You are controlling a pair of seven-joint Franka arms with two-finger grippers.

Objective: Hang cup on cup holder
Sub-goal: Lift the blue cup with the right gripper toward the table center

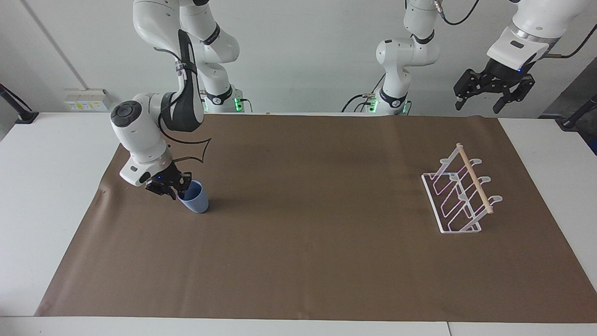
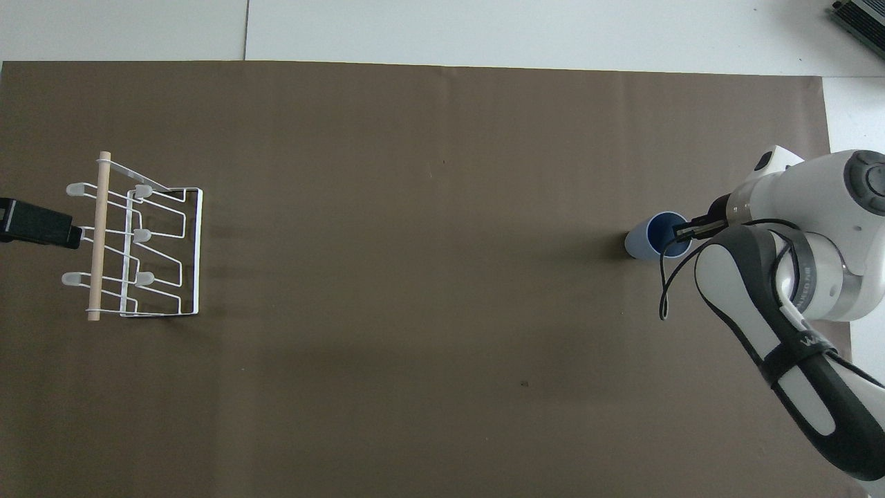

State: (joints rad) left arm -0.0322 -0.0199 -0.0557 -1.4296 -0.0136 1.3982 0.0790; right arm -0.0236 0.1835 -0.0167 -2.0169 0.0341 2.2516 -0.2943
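The right gripper point(image 1: 179, 192), its arm bent low over the brown mat point(image 1: 303, 261), pinches the rim of the light-blue cup point(image 1: 196, 198) standing at that arm's end. The left gripper point(image 1: 494, 95) waits raised, fingers spread, above the white wire cup holder point(image 1: 459, 191).

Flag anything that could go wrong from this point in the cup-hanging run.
1. The right gripper pinches only the rim of the cup, one finger inside, so the cup may swing or slip when lifted.
2. The cup holder stands at the left arm's end of the brown mat, so the carry is long, or needs a handover to the left gripper, which waits open above that end.
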